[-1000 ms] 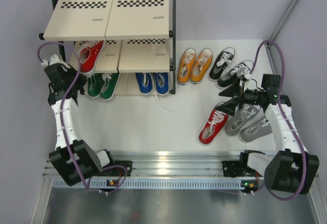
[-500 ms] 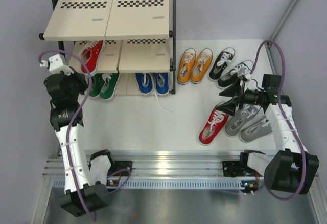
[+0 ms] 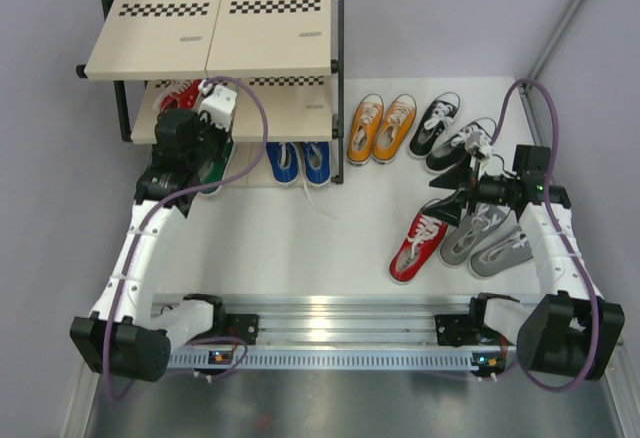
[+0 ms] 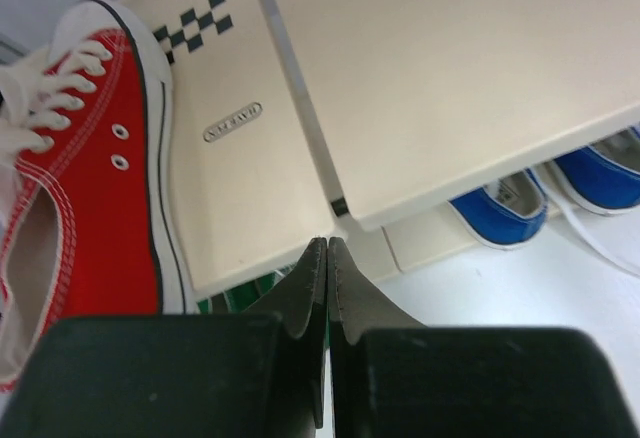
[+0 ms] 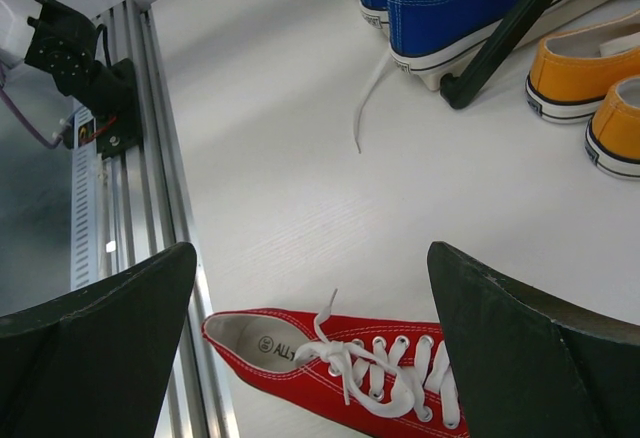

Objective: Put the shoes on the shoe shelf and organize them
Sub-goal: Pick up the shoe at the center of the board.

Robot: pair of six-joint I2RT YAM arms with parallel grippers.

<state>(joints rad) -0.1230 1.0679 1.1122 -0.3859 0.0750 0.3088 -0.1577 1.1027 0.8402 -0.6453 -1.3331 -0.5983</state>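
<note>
1. The left gripper (image 4: pixel 327 250) is held closed, empty, over the middle board of the shoe shelf (image 3: pixel 220 28), beside a red shoe (image 4: pixel 80 188).
2. The right gripper (image 5: pixel 310 248) is spread wide above the other red shoe (image 5: pixel 340 373).
3. Blue shoes (image 3: pixel 298 161), seemingly green ones (image 3: pixel 216 166) too, are shelved lowest.

Bright even light, soft shadows; near left claw (image 4: pixel 327 245) slightly blurred.

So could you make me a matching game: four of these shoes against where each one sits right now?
1 blue canvas sneaker pair
2 orange canvas sneaker pair
3 grey canvas sneaker pair
4 red canvas sneaker nearest the left gripper

A white table, just right of the black-framed three-tier shoe shelf
B shelf's middle board
C shelf's lowest tier
D table, front right

Pairs: 1C, 2A, 3D, 4B
</note>
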